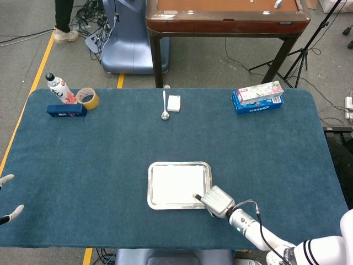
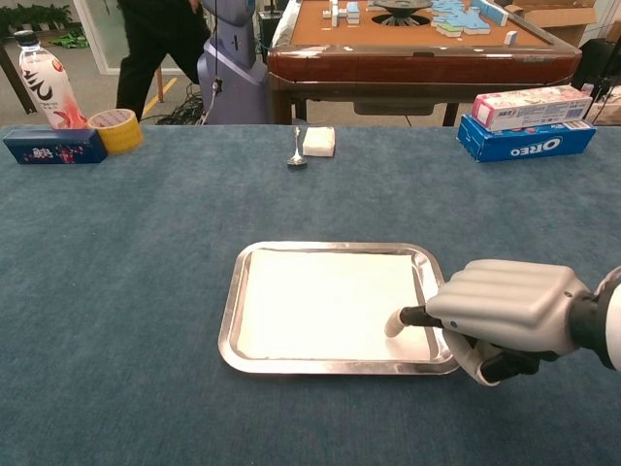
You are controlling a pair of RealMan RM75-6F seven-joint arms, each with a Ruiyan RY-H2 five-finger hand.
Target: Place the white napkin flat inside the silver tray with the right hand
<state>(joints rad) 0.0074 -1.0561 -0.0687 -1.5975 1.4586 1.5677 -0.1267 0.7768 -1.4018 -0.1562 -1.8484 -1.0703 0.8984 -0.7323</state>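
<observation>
The table [image 1: 110, 143] is covered with a dark blue cloth of short, fuzzy pile, and such a surface gives some grip to what stands on it. The silver tray [image 2: 231, 320] is a rounded rectangle of thin polished metal with a low raised rim; it looks light, so a sideways push from the right robot hand [image 2: 505, 311] could slide it over the cloth. The white napkin [image 2: 320, 301] lies flat inside the tray and fills almost all of its floor; it is thin, soft paper or cloth. The right robot hand rests at the tray's near right corner, with its fingers curled and one fingertip [image 2: 396, 322] touching the napkin's corner; whether the corner is pinched or only pressed cannot be told. The main risk, as it seems, is in the withdrawal: if the fingertip drags or holds the corner, the napkin may lift, fold or wrinkle. The left robot hand [image 1: 8, 196] shows only at the table's edge, with fingers apart and holding nothing.
</observation>
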